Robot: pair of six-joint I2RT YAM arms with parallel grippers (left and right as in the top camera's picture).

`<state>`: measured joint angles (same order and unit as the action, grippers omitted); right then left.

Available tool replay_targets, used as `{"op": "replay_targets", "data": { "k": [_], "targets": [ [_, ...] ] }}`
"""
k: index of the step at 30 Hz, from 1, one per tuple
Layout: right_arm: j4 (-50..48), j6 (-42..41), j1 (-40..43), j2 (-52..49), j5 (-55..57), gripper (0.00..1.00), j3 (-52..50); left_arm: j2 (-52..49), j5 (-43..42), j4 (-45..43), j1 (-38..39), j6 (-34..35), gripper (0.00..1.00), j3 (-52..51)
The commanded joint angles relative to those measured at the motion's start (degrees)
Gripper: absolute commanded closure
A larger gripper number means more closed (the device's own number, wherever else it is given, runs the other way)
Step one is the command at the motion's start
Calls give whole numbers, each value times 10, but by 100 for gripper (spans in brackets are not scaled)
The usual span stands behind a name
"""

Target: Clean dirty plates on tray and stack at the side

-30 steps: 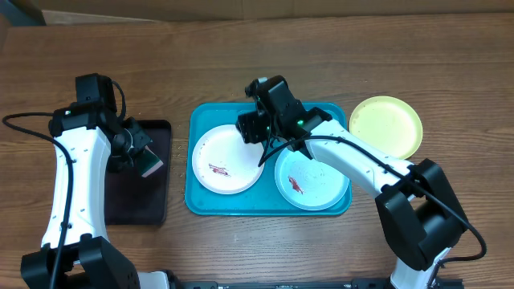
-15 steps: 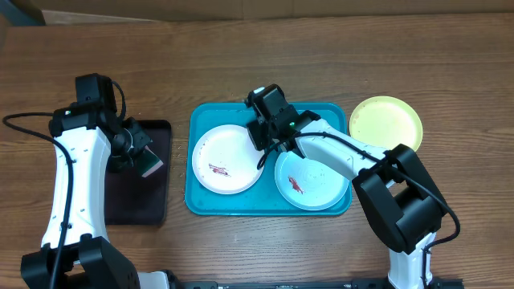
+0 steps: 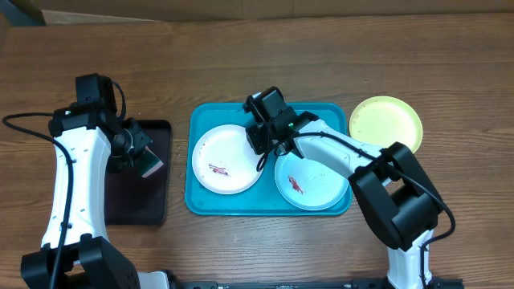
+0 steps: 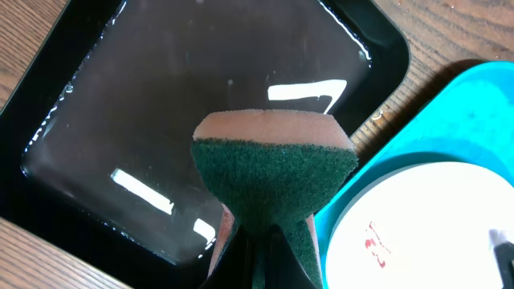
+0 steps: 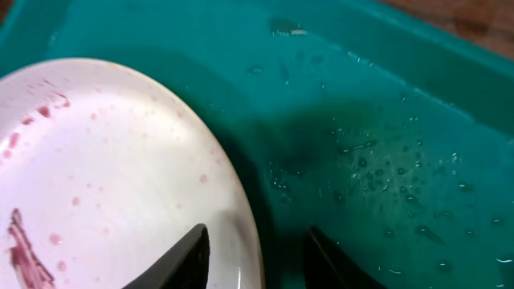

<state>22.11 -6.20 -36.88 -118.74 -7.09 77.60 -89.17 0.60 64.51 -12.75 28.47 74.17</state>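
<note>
The turquoise tray (image 3: 201,205) holds a white plate (image 3: 229,159) with red smears on the left and a mint-rimmed plate (image 3: 313,181) with a red smear on the right. A yellow-green plate (image 3: 385,126) lies on the table right of the tray. My right gripper (image 3: 255,138) is down at the white plate's far right rim. In the right wrist view its jaws (image 5: 257,241) stand apart, one finger over the white plate (image 5: 104,177), the other over the wet tray (image 5: 385,120). My left gripper (image 4: 261,265) is shut on a green sponge (image 4: 273,177) above the black tray.
A narrow black tray (image 3: 136,201) with a glossy wet bottom (image 4: 161,120) lies left of the turquoise tray. The right arm reaches across the mint-rimmed plate. Bare wooden table surrounds both trays.
My right gripper has dropped lower onto the white plate's rim, and its jaws have narrowed. The left arm and sponge have stayed still.
</note>
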Motion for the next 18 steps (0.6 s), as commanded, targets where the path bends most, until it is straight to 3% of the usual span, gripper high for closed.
{"op": "replay_targets", "data": {
  "k": [1,5,10,14,18],
  "targets": [
    [-3,2,-1,-11,-3,61,-4,-2,-7,0,0,-9,96,-3],
    [0,-28,-1,-11,-3,64,-4,-2,-7,0,0,-9,96,-3],
    [5,-47,-1,-12,-3,85,-4,-2,-7,0,0,-9,96,-3],
    [9,-70,-1,-12,-3,96,-4,-2,-8,0,0,-9,96,-3],
    [16,-107,-1,-12,-3,96,-4,-2,-32,0,0,-13,96,-3]
  ]
}}
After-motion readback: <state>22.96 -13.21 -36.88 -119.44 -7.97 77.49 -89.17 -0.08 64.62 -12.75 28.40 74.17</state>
